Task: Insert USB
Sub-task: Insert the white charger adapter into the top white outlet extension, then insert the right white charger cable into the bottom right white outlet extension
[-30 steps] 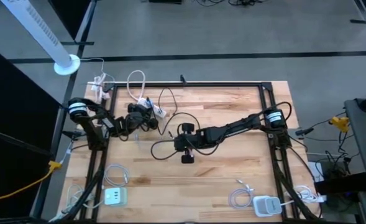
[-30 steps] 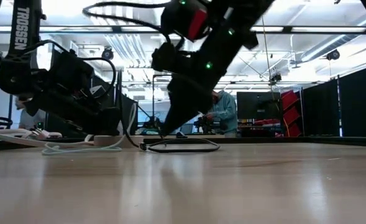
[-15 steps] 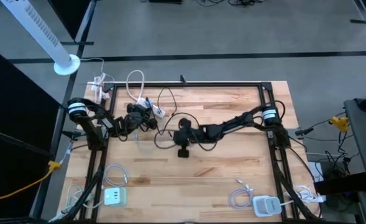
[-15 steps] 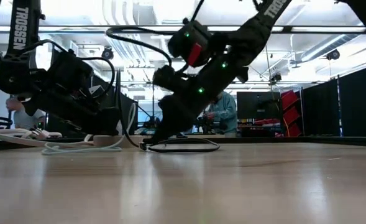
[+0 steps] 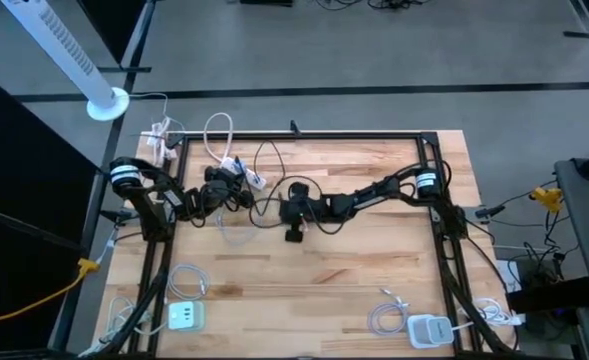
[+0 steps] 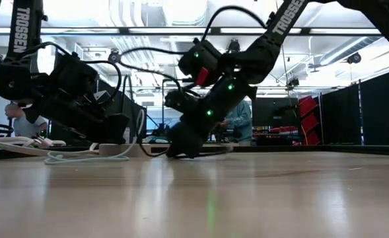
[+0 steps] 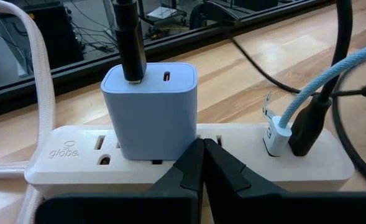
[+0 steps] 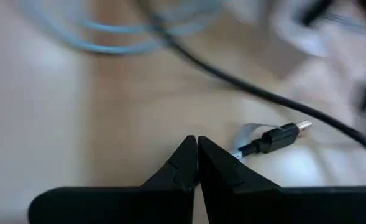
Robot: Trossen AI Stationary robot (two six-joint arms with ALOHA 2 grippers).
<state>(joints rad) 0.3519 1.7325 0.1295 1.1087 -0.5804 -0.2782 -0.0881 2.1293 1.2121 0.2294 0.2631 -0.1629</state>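
Observation:
A white power strip (image 7: 71,162) lies at the table's far left with a light blue charger block (image 7: 151,106) plugged in upright. A black cable (image 7: 128,37) sits in one of the charger's top ports; the other port (image 7: 167,76) is free. My left gripper (image 7: 202,144) (image 5: 242,195) is shut, its tips at the foot of the charger. A black USB plug (image 8: 282,137) with a silver tip lies on the wood at the end of a light blue-white cable. My right gripper (image 8: 197,142) (image 5: 271,210) is shut, low over the table just beside that plug. My left gripper points slanting down at the power strip's top face (image 7: 232,138), right by the charger's base. I cannot tell whether its shut tips touch the strip or the charger.
A light blue cable's white plug (image 7: 274,134) and a black plug (image 7: 307,124) stand in the strip. Loose black and white cables lie around both grippers. White chargers with coiled cables sit near the front corners (image 5: 186,316) (image 5: 429,328). Black frame rails (image 5: 304,136) border the table.
My right gripper has sunk toward the table and moved toward the far edge and a little left, closer to my left gripper and the power strip, tipping up to a flatter slant. It has stayed shut.

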